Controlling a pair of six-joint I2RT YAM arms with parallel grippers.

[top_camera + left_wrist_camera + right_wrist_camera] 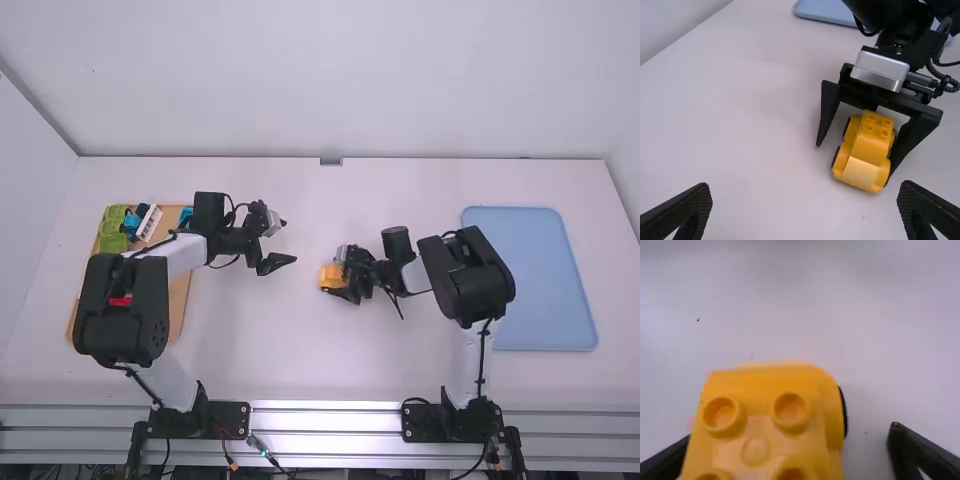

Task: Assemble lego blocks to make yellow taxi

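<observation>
In the high view the left arm (124, 305) rises from its base (226, 415), folds at a bulky black joint, and reaches forward and inward, its gripper (290, 241) pointing toward the middle. The right arm (468, 280) climbs from its own base (452, 421) and bends sharply left at a similar joint, its gripper (334, 274) angled down near the centre. The left gripper (805, 184) has its fingers spread wide in its wrist view. The right gripper (791, 433) also has its fingers apart, one on each side of its wrist view. The two grippers are close together.
</observation>
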